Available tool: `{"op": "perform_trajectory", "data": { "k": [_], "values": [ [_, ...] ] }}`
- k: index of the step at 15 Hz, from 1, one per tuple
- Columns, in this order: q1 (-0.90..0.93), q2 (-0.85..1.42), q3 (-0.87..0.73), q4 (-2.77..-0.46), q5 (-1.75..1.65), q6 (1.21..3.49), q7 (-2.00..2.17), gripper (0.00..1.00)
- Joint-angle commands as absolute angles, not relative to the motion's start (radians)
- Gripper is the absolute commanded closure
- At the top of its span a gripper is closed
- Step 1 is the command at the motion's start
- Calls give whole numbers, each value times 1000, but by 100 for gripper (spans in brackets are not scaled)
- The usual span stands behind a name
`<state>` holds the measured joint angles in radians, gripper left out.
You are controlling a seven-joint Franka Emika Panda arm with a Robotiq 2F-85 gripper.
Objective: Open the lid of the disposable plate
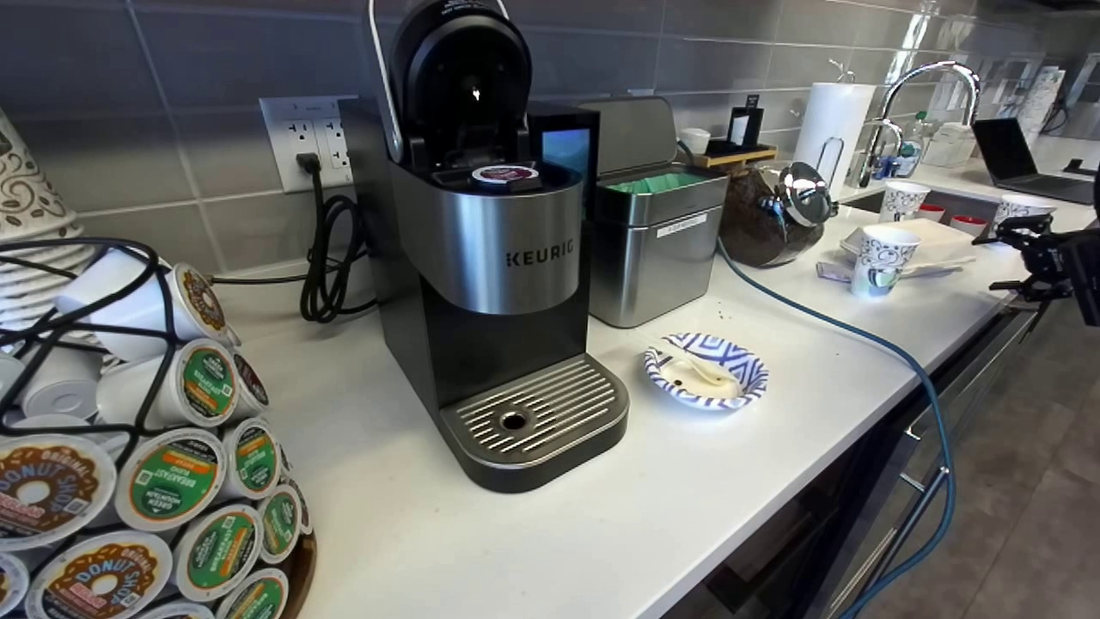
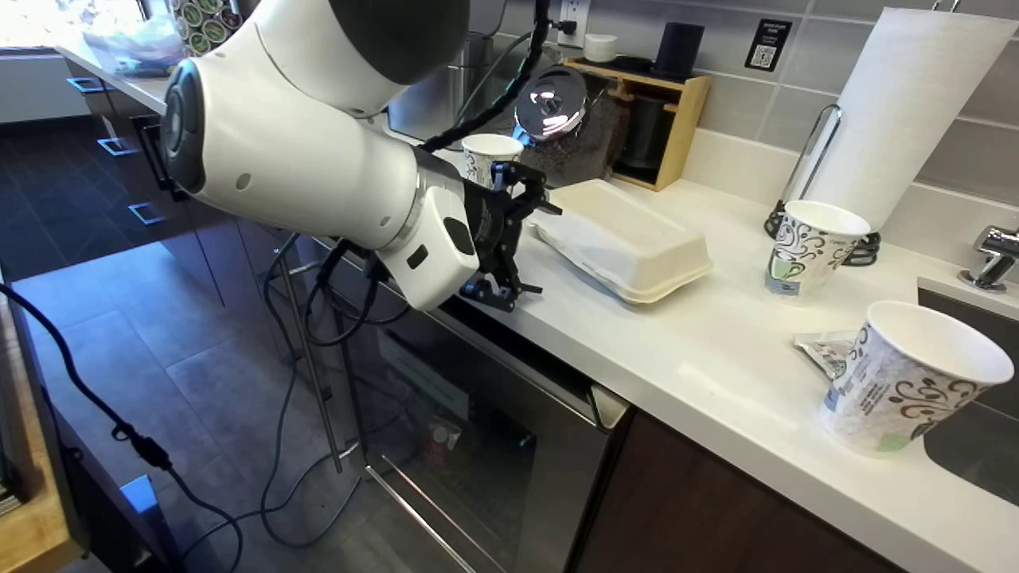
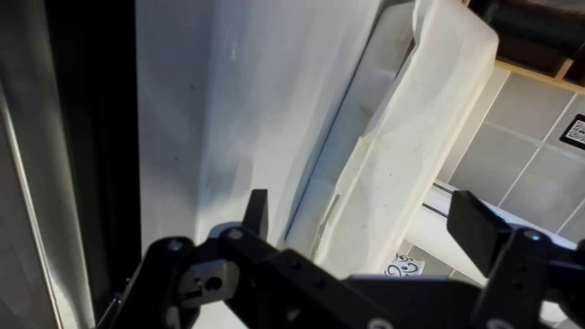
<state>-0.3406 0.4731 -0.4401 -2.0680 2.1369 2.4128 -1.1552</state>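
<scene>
The disposable plate is a cream clamshell box [image 2: 629, 231] with its lid shut, lying on the white counter. Part of it shows in an exterior view [image 1: 932, 236] behind a paper cup. In the wrist view, the box [image 3: 393, 173] runs diagonally, with a narrow gap along the seam between lid and base. My gripper [image 2: 543, 248] is open and empty at the counter's front edge, in front of one end of the box and apart from it. It also shows in an exterior view [image 1: 988, 263]. In the wrist view, the open fingers [image 3: 359, 205] appear on either side of the box's near end.
Patterned paper cups [image 2: 816, 247] stand near the box; another cup [image 2: 489, 155] is behind the gripper. A paper towel roll [image 2: 915, 119], wooden organizer [image 2: 686, 131] and sink [image 2: 975, 350] are around it. A coffee machine [image 1: 498, 249] and bowl [image 1: 705, 374] stand farther along the counter.
</scene>
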Motion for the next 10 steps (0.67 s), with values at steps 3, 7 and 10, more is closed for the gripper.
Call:
{"op": "perform_trajectory", "data": {
  "k": [3,7,10],
  "values": [
    [-293,475,-408,-2040,2170,2572,-1001,0],
    [-267,485,-391,-1972,2183,2630,-875,0],
    [-253,510,-388,-1915,2188,2668,-821,0]
  ]
}}
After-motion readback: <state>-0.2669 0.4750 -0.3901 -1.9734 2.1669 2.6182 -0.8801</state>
